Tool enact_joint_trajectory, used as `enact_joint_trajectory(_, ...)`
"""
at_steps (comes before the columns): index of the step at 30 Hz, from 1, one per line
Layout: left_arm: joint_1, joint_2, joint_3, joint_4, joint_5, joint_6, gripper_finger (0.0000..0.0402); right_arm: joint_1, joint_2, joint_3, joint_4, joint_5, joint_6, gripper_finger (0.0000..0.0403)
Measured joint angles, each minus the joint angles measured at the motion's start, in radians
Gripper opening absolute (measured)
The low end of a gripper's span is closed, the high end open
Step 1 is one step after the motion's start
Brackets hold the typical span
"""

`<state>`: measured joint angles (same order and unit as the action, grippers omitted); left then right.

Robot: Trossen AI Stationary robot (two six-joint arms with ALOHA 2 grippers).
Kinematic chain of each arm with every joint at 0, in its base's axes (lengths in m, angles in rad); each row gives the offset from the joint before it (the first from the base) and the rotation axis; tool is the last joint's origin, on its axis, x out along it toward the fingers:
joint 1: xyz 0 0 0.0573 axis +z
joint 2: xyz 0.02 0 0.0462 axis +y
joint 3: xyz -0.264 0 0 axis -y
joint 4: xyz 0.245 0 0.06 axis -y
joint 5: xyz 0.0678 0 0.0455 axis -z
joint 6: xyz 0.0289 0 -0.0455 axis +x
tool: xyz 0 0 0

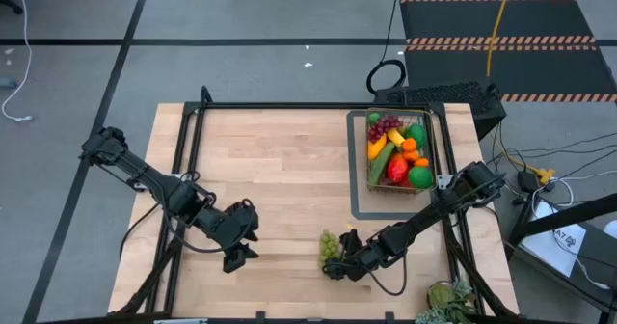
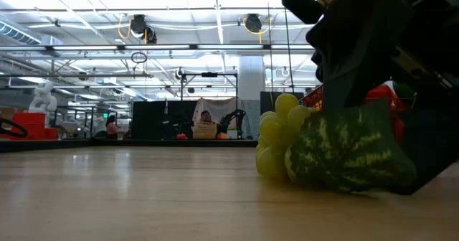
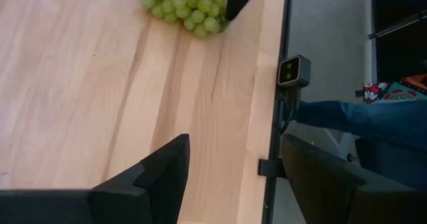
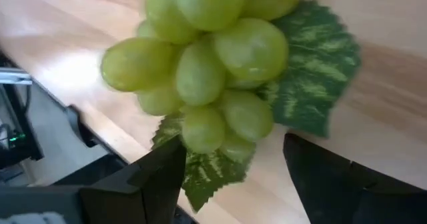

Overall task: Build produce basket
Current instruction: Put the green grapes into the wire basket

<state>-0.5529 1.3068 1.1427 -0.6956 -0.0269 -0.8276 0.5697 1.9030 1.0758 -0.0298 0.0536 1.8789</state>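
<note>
Pale wooden table (image 1: 280, 170) fills my overhead view, ringed by grey floor. Going left to right, I see the left gripper (image 1: 237, 256) near the front edge, its fingers (image 3: 160, 177) spread apart over bare wood, holding nothing. Beside it to the right lies the green grape bunch (image 1: 330, 246), its long axis running front to back, and its leaf (image 4: 313, 77) sticking up from the wood. The right gripper (image 1: 344, 263) sits right at the bunch, fingers (image 4: 157, 177) parted with the grapes between them; I can't tell whether they touch. Farther right, toward the back, the wire basket (image 1: 431, 143) holds purple grapes, a banana, a cucumber, oranges and red fruit.
</note>
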Motion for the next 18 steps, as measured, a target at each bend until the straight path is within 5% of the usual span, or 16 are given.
enact_joint_trajectory(8, 0.01, 0.0, 0.0, 0.017, 0.001, -0.012, 0.0234, -0.017, 0.016, -0.001, 0.034, 0.115, 0.013, 0.0251)
enact_joint_trajectory(18, 0.009, 0.0, 0.0, 0.016, 0.001, -0.013, 0.0234, -0.047, 0.013, -0.003, 0.007, 0.13, -0.01, 0.0228)
